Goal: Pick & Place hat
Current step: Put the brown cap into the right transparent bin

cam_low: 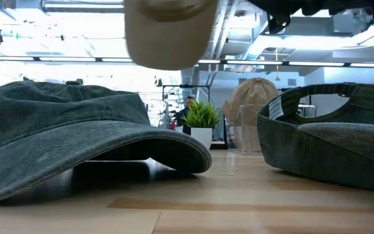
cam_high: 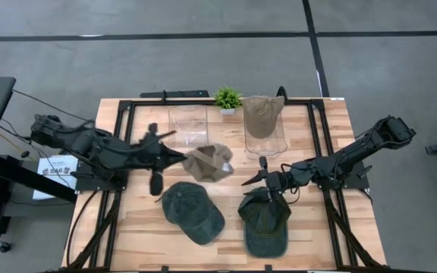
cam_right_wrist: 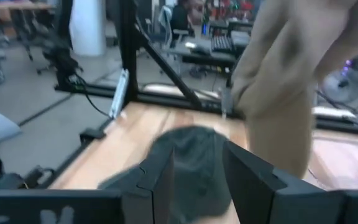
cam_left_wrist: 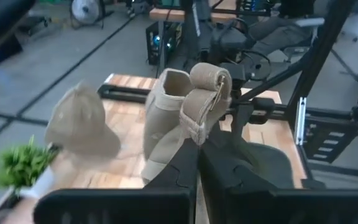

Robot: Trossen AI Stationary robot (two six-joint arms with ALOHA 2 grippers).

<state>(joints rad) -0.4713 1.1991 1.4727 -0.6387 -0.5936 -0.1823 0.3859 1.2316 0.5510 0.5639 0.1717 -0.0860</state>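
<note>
While it hangs clear of the wood near the middle of the high view, the tan cap [cam_high: 209, 161] is pinched by its strap in the clenched left gripper [cam_high: 182, 157], whose arm reaches in from the left edge of the frame. From the left wrist view the same cap [cam_left_wrist: 185, 118] shows as folded beige fabric rising just above the closed fingers [cam_left_wrist: 185, 168]. Below it in the high view, a dark green cap [cam_high: 193, 211] lies crown up on the wooden table [cam_high: 325, 235], and to the lower right a second dark green cap [cam_high: 265, 220] lies upturned. The right gripper [cam_high: 268, 180] hovers well above that second cap with its jaws partly apart; it does not grip the cap. Toward the top of the frame stand two clear stands: the left one [cam_high: 189, 125] is bare, the right one [cam_high: 265, 135] carries another tan cap [cam_high: 263, 112]. A small green potted plant [cam_high: 227, 98] stands between them at the table's upper edge.
</note>
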